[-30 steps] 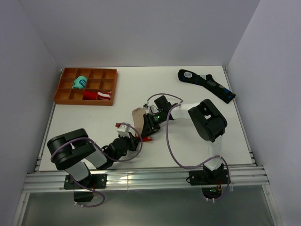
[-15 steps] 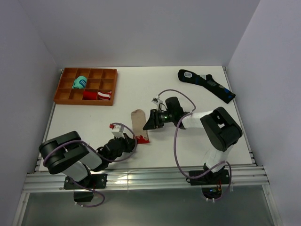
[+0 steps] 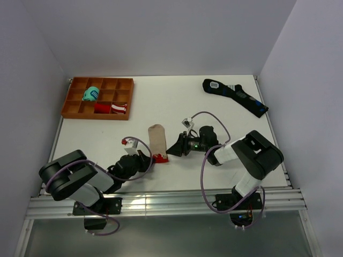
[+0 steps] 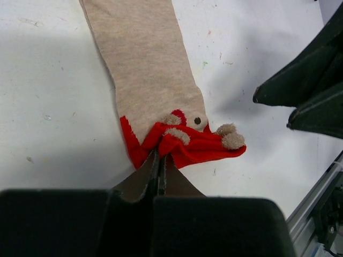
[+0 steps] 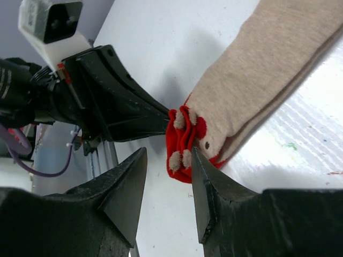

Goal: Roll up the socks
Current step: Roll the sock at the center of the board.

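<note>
pinching the socks [image 4: 144, 69] at their red end, left gripper [image 4: 159, 160] is clamped; right gripper [image 5: 169, 154] parted, nearby. black sock [image 3: 236, 95] markings illegible.

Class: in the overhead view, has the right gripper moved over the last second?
Yes. The right gripper has backed rightward off the socks, farther from the tray.

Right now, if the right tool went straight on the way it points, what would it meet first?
Most likely the sock's red end, just ahead of the open right tool. The left tool pinches that end right behind it, though depth is unclear.
</note>
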You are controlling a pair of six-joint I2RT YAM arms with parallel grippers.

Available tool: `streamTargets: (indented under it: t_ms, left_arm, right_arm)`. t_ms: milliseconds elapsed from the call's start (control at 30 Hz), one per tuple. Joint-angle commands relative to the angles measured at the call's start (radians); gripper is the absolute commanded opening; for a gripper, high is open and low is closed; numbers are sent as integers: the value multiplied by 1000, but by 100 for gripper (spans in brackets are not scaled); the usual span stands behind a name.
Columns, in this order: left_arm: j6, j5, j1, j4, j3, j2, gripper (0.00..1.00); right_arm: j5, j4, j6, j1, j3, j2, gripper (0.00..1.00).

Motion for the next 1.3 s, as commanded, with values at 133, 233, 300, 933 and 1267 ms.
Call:
streamTargets:
  t_ms: [133,233,300,933,1267]
  left_arm:
    - [-32,112,50,-31,-40,54,0]
    - [-45,144,68,9,-56,77,0]
    - [-52,160,76,38,-65,95,0]
    - [-82,186,122,38,-129,43,0]
    - [-75,200,134,-41,-136,-35,0]
  right_arm:
    - [113,219,-42,51,-40,-14,47]
    - [159,186,-77,77,-31,-2,47]
    - [179,208,-79,89,-39,8,47]
    - [194,360,-94,87,-114,94,48]
    - [217,417,-88,127,-114,145,48]
